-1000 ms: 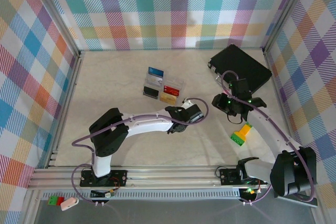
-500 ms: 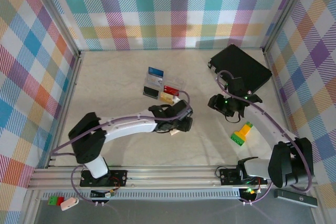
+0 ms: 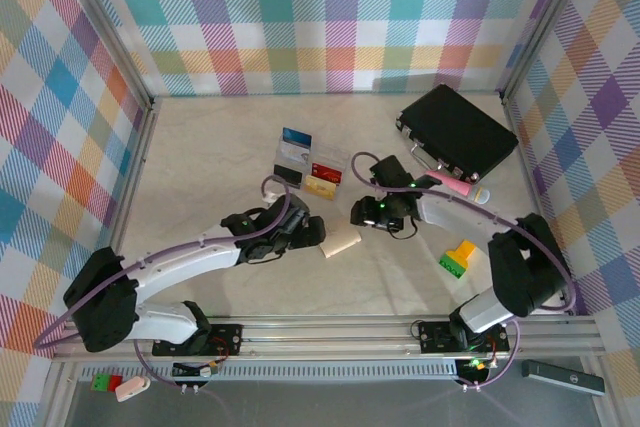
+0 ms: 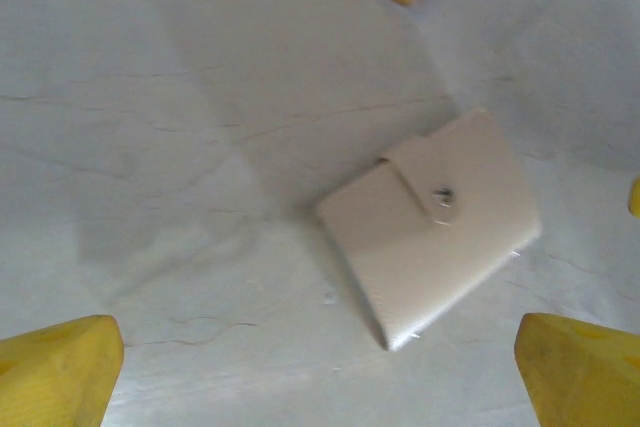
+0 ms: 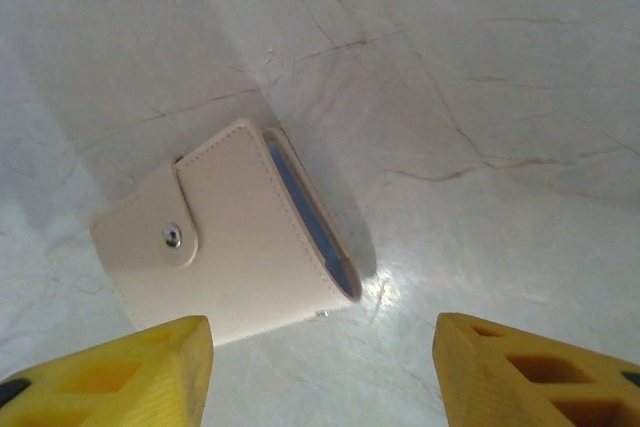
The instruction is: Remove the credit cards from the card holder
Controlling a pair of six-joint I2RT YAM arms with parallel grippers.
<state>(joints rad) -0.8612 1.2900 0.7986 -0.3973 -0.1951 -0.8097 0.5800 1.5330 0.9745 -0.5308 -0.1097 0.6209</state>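
From above, the holder (image 3: 341, 240) is lying closed on the table (image 3: 200, 167) between the 2 grippers. The left gripper (image 3: 315, 232) is hovering just beside its left edge, and the right gripper (image 3: 360, 215) is hanging near its far corner. Neither appears to be touching it. A tray (image 3: 310, 172) is sitting just beyond, and a black case (image 3: 455, 130) is lying well apart at the back right.

At the left wrist, the 2 yellow fingertips (image 4: 60, 372) are standing wide apart with nothing but bare table between them. The holder (image 4: 430, 237) is lying ahead and right of centre, with its tab (image 4: 425, 187) facing up and snapped down.

At the right wrist, the fingertips (image 5: 120, 372) are also standing apart and gripping nothing. The holder (image 5: 225, 257) is lying just ahead of the left one. A blue edge (image 5: 305, 217) is showing along its open side, but whether that is a card or the lining cannot be told. Several cards are lying in the tray.

The step in hand is probably unsnapping the holder. To do it well, 1 gripper should be pressing the lower panel flat while the other is catching the tab's free end and peeling it upward. Pulling sideways would likely drag so light a holder across the smooth table, toward the tray.
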